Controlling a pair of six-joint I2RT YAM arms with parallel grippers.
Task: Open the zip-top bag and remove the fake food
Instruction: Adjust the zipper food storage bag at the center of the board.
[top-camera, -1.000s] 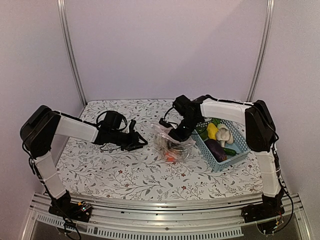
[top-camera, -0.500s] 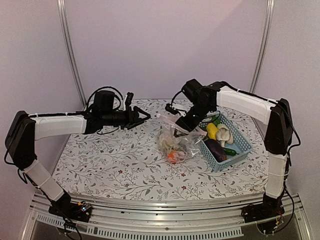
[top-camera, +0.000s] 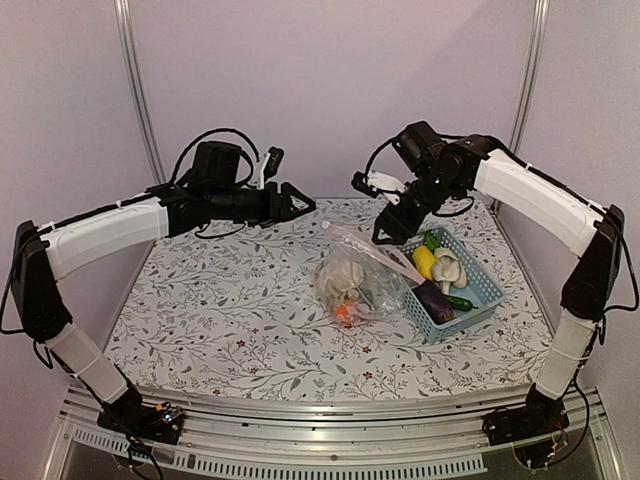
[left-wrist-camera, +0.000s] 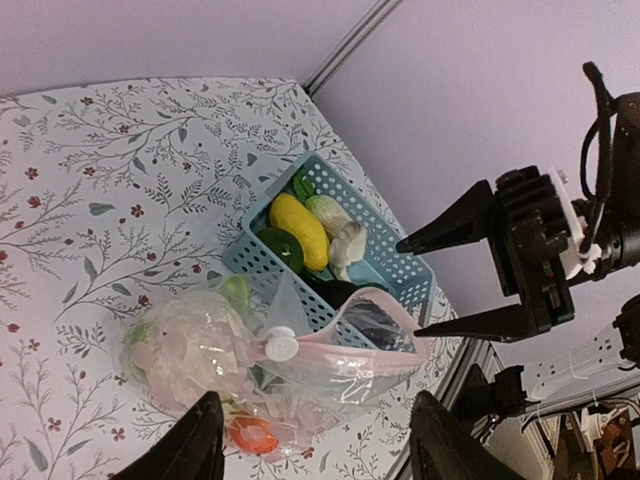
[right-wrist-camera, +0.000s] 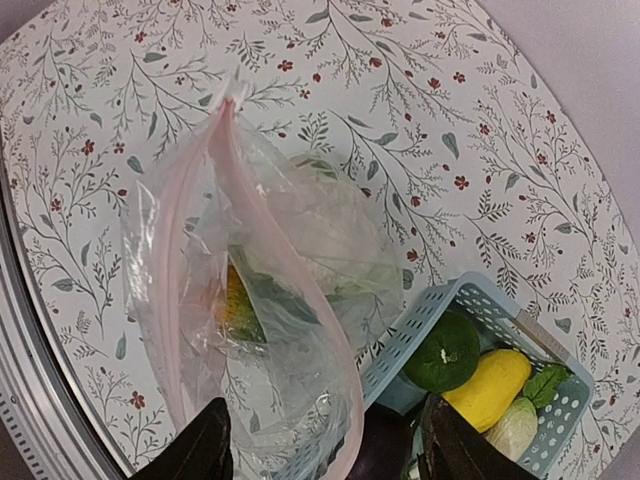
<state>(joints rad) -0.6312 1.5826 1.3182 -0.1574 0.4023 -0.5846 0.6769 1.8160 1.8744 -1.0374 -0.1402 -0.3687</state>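
The zip-top bag (top-camera: 355, 280) lies on the table, clear and crinkled. Its pink-edged mouth gapes open and leans on the basket. In the left wrist view the bag (left-wrist-camera: 300, 350) shows a white slider (left-wrist-camera: 279, 345) on the zip strip. Inside it are fake food pieces: an orange one (left-wrist-camera: 250, 437), a whitish one and green leaves. My left gripper (top-camera: 300, 203) hangs open, high above the table and left of the bag. The right gripper (top-camera: 388, 232) hangs open above the bag's mouth (right-wrist-camera: 250, 300), touching nothing.
A light-blue slotted basket (top-camera: 480, 290) stands right of the bag. It holds a yellow piece (top-camera: 425, 262), a white one (top-camera: 448, 268), a dark eggplant (top-camera: 432, 298) and green pieces. The table's right edge and metal frame lie just past the basket.
Both arms have risen high off the table. The right gripper has let go of the bag's rim, and both pairs of jaws have opened. The bag has slumped with its mouth open.
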